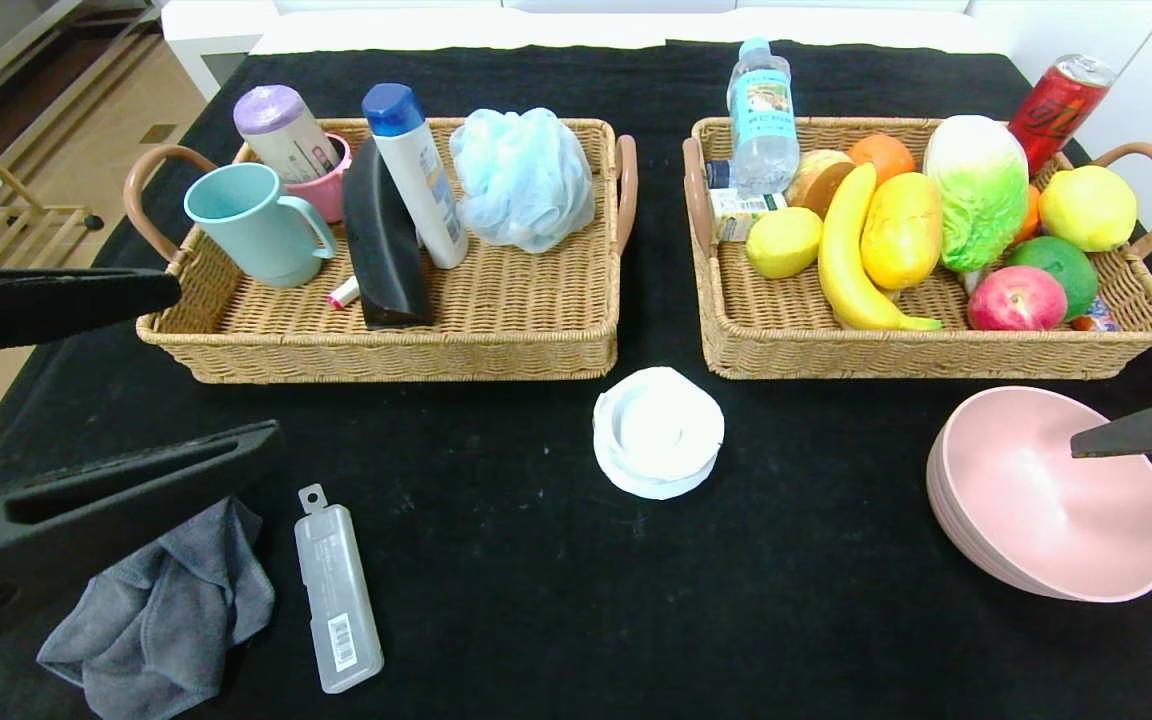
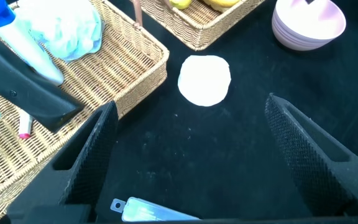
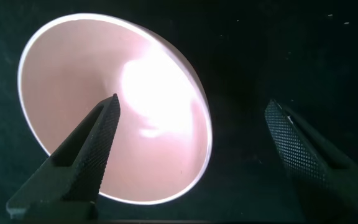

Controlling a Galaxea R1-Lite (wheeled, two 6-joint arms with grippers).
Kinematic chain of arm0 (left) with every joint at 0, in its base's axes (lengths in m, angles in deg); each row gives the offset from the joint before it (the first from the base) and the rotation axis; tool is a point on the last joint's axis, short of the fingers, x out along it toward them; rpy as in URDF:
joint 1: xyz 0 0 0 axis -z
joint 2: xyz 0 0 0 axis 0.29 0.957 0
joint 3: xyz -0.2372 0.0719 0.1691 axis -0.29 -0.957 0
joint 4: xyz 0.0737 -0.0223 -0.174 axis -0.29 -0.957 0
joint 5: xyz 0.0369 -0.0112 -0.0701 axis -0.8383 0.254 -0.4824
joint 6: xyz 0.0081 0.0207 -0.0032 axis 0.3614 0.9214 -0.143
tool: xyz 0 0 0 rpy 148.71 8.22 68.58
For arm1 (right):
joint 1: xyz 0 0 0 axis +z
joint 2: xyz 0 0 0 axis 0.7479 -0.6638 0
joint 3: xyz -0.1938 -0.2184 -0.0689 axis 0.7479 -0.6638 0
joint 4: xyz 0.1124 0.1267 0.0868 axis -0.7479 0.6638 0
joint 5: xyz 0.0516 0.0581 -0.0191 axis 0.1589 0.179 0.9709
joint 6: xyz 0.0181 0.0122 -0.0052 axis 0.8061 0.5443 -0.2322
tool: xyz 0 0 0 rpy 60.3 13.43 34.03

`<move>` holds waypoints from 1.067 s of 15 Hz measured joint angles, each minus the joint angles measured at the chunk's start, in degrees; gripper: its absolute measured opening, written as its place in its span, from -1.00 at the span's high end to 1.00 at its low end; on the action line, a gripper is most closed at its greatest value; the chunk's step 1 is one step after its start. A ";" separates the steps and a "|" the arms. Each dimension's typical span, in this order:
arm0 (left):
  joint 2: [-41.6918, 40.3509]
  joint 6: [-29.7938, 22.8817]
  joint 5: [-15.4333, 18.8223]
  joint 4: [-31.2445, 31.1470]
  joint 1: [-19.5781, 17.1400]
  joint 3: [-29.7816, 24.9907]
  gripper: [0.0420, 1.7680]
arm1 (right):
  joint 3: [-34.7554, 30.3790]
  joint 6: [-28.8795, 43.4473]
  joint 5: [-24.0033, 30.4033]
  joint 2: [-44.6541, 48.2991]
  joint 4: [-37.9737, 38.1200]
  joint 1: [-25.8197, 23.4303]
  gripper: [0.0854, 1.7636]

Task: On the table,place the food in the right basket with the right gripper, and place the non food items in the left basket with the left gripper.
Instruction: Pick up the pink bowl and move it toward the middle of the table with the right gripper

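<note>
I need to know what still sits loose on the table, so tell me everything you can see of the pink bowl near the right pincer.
The pink bowl looks like smooth matte plastic, pale pink with a lighter rim. Ridges down its outer side suggest several bowls nested in a stack. It sits tilted on the black table, its mouth turned up toward the robot's right, in front of the right basket and apart from it. It looks empty. The right pincer hovers open above it, one finger over the hollow and one past the rim, not visibly touching.

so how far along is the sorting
Mostly done: fruit and the clear water bottle sit in the right wicker basket, toiletries in the left wicker basket. Both hands are open and empty. Left on the black table: grey cloth, clear plastic case, white lid, pink bowls.
</note>
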 joint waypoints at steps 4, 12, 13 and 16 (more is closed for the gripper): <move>0.00 0.05 -0.04 0.02 0.00 0.00 -0.94 | -0.44 0.00 2.12 -2.62 0.01 -0.15 -0.94; 0.00 0.09 -0.04 0.00 0.00 0.00 -0.94 | -1.05 0.66 3.96 -5.73 -0.11 0.49 -0.94; 0.00 0.06 -0.01 0.00 0.00 0.00 -0.94 | -1.05 0.71 3.96 -5.95 -0.11 0.51 -0.94; 0.00 0.09 0.00 0.02 0.00 0.00 -0.94 | -1.07 0.77 3.94 -6.53 -0.11 0.84 -0.94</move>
